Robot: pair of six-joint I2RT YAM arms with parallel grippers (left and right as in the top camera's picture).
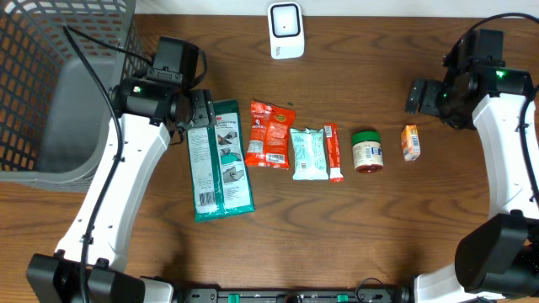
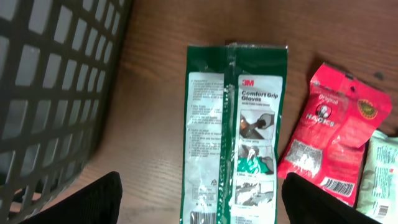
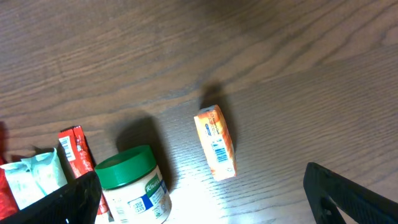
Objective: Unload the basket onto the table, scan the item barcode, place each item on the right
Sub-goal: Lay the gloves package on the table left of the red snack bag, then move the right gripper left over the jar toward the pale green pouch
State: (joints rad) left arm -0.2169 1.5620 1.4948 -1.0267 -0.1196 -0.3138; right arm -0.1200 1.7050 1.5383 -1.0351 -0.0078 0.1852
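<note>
Several items lie in a row on the wooden table. A green glove pack [image 1: 221,160] [image 2: 233,124] lies flat at the left end, label up, with a barcode near its lower edge. My left gripper [image 1: 195,114] [image 2: 202,199] hovers over it, open, the fingers wide on either side and apart from it. A small orange box [image 1: 410,142] [image 3: 216,142] lies at the right end, barcode facing up. My right gripper [image 1: 418,94] [image 3: 205,199] is open above the table just beside it, holding nothing. The white scanner [image 1: 285,30] stands at the back centre.
Between the two lie a red snack bag [image 1: 269,135] [image 2: 329,130], a pale teal pack [image 1: 309,153], a thin red stick pack [image 1: 333,153] [image 3: 78,155] and a green-lidded jar [image 1: 367,151] [image 3: 130,183]. A grey mesh basket [image 1: 50,84] [image 2: 50,81] stands at the left.
</note>
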